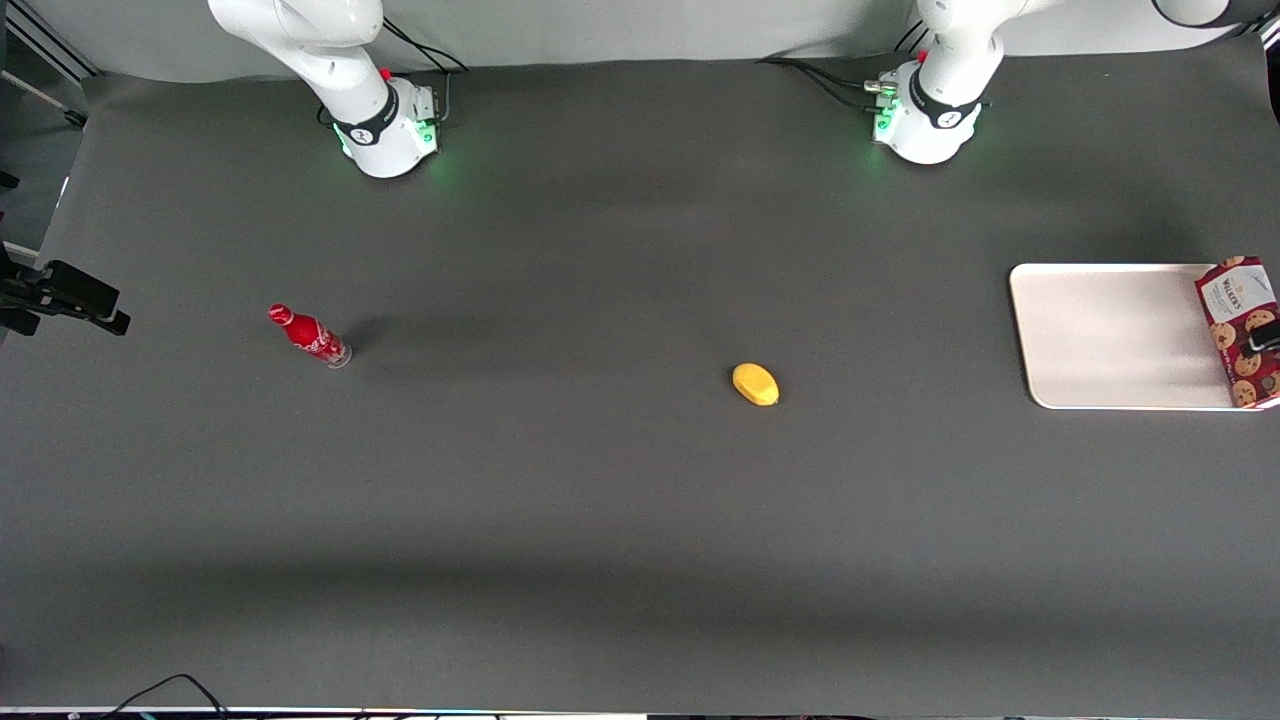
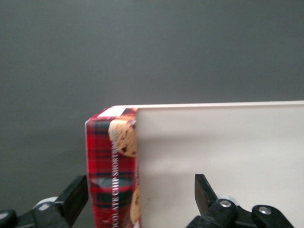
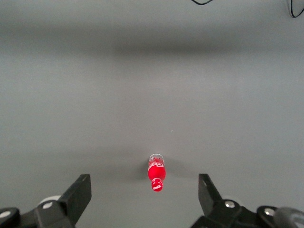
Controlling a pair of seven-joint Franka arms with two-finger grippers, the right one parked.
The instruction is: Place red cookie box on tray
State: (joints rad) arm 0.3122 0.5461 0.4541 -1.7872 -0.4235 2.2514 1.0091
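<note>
The red cookie box (image 1: 1241, 330) lies at the end of the cream-white tray (image 1: 1115, 335) nearest the working arm's edge of the table, overlapping the tray's rim. In the left wrist view the box (image 2: 111, 175) shows its tartan side with cookie prints, next to the tray (image 2: 223, 152). My left gripper (image 2: 141, 192) is open above the box and tray edge. One finger is close beside the box and the other is well apart over the tray. In the front view only a dark part of the gripper (image 1: 1262, 338) shows over the box.
A yellow lemon-like object (image 1: 755, 384) lies mid-table, nearer the front camera than the arm bases. A small red bottle (image 1: 308, 335) lies toward the parked arm's end and also shows in the right wrist view (image 3: 156, 173).
</note>
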